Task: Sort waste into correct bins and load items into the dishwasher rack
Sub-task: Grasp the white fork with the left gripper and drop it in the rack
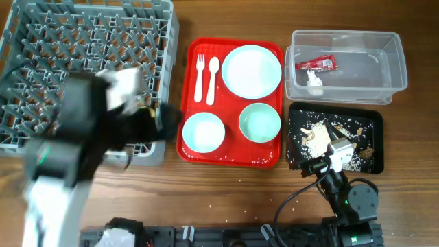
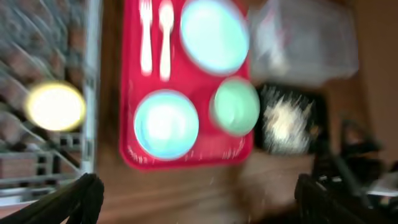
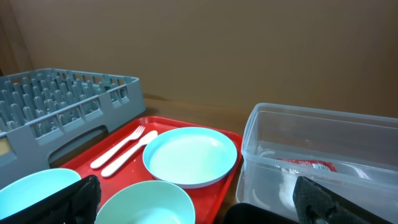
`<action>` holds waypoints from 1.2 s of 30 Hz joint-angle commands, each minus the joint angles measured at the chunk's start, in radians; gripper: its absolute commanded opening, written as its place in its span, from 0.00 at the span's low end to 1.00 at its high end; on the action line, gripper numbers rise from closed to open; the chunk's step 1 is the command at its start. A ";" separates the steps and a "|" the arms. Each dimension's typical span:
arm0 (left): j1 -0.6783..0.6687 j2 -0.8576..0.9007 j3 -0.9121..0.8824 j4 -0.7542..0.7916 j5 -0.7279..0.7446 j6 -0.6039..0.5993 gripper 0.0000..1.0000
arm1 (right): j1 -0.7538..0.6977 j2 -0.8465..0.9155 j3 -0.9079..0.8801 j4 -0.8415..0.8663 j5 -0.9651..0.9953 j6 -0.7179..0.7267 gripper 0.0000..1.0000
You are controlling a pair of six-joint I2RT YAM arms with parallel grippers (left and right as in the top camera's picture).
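Note:
The grey dishwasher rack stands at the far left. The blurred left wrist view shows the yellow cup inside the rack. My left gripper is open and empty over the rack's right edge. The red tray holds the white fork, spoon, white plate and two blue-green bowls. The clear tub holds the red sauce packet and the white scrap. The black tray holds crumbs. My right gripper is open and empty at the black tray's near edge.
My left arm is blurred in the overhead view and covers the rack's near right part. Cables and the arm bases lie along the table's near edge. Bare wood shows between the red tray and that edge.

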 commanded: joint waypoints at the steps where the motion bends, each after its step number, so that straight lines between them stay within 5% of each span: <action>1: -0.095 0.240 -0.011 0.041 0.029 -0.019 1.00 | -0.005 -0.012 -0.003 0.004 -0.013 -0.017 1.00; 9: -0.214 0.713 -0.011 0.496 -0.376 -0.020 0.91 | -0.005 -0.012 -0.003 0.005 -0.013 -0.017 1.00; 17: -0.208 1.000 -0.011 0.841 -0.439 -0.015 0.63 | -0.005 -0.012 -0.003 0.005 -0.013 -0.017 1.00; 22: -0.208 1.067 -0.011 0.889 -0.474 -0.016 0.46 | -0.005 -0.012 -0.003 0.004 -0.013 -0.017 1.00; 26: -0.206 1.063 -0.011 0.882 -0.525 -0.016 0.46 | -0.005 -0.012 -0.003 0.004 -0.013 -0.017 1.00; 29: -0.207 1.070 -0.012 0.877 -0.521 -0.020 0.22 | -0.005 -0.012 -0.003 0.005 -0.013 -0.017 1.00; 32: -0.208 1.072 -0.011 0.878 -0.495 -0.020 0.11 | -0.005 -0.012 -0.003 0.005 -0.013 -0.017 1.00; 36: -0.208 0.991 -0.011 0.867 -0.468 -0.020 0.09 | -0.005 -0.012 -0.003 0.004 -0.013 -0.017 1.00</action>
